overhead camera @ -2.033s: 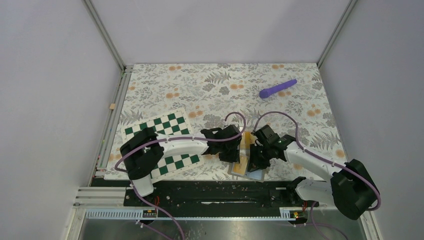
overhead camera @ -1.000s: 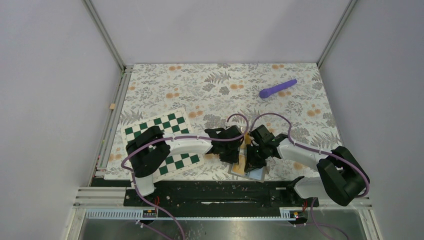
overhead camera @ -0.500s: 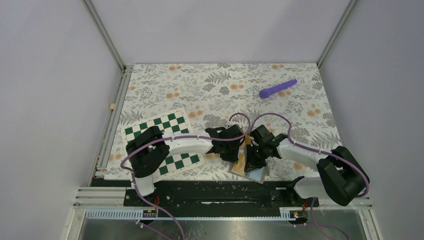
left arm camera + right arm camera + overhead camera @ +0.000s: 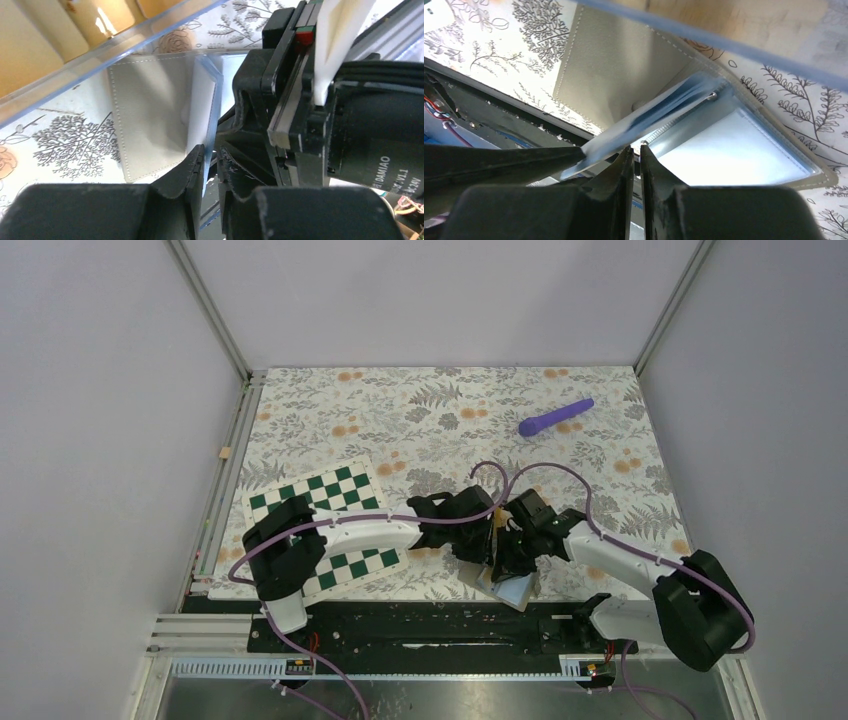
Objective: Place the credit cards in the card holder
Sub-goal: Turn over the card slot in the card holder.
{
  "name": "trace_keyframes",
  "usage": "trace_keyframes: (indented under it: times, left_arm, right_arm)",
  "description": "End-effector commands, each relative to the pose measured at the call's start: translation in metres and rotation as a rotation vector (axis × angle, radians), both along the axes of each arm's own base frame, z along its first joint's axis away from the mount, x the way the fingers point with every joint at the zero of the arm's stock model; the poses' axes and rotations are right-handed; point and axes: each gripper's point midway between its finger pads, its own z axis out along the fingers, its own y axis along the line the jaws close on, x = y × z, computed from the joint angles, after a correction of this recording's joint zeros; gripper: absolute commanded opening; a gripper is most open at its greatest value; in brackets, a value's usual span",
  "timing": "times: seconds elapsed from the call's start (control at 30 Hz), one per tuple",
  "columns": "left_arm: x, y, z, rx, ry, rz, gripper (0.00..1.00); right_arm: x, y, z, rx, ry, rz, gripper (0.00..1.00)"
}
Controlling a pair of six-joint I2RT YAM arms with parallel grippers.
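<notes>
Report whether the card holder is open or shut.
Open: the card holder cover lies flat; a clear sleeve is raised, pinched in the left end effector.

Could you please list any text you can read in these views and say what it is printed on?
"DAMIAO": on the black motor housing, left wrist view.
"V1.1" and "24V": same housing; the rest of those lines is too small to read.
No readable text on the card holder or credit cards.

L fingers [image 4: 176, 199] pinched, R fingers [image 4: 616, 189] pinched
</notes>
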Motion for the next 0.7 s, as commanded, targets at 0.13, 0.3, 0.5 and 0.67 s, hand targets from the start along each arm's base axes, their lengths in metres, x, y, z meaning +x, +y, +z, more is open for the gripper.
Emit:
trace_keyframes:
  times: [0.13, 0.3, 0.5, 0.67]
  left_arm:
    - [-0.009, -0.019, 0.018, -0.117, 0.019, -0.053, 0.23]
    - [-0.013, -0.024, 0.016, -0.127, 0.043, -0.074, 0.26]
    - [-0.012, -0.025, 0.012, -0.108, 0.052, -0.069, 0.31]
    - [-0.011, -0.024, 0.016, -0.109, 0.039, -0.065, 0.33]
  right_arm:
    - [0.007, -0.005, 0.018, -0.014, -0.062, -0.004, 0.19]
    - [0.004, -0.016, 0.025, -0.045, -0.086, -0.006, 0.28]
    - [0.005, -0.034, 0.038, -0.087, -0.128, -0.026, 0.48]
    - [0.008, -0.039, 0.048, -0.064, -0.151, -0.057, 0.59]
